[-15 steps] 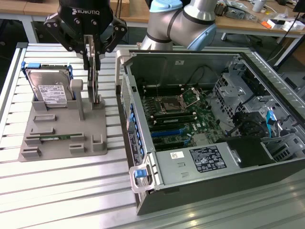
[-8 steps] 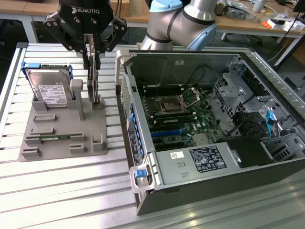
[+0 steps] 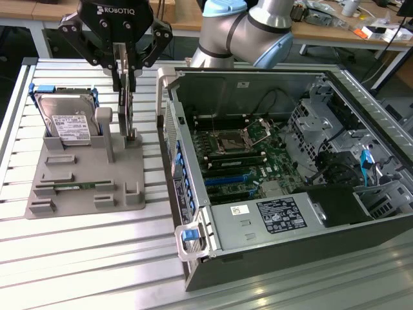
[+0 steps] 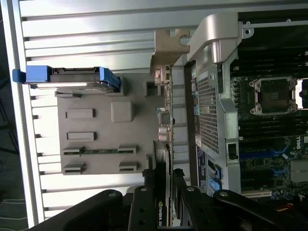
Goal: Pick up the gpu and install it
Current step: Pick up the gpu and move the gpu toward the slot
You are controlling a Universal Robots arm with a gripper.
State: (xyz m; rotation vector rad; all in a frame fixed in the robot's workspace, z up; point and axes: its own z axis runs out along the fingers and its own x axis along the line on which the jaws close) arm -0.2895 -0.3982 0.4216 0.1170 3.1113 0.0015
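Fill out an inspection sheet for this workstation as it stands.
Surface: aluminium slatted table, carrying a grey fixture and an open PC case.
Job's things: gpu standing on edge in the fixture, beside the case; motherboard exposed inside the case.
Clutter: hard drive upright in the fixture; memory stick lying flat in it.
Grippers: gripper above the fixture, jaws shut on the gpu's upper part.
Cables: blue cable inside the case, at the exterior view's right.
Surroundings: benches with assorted items behind.
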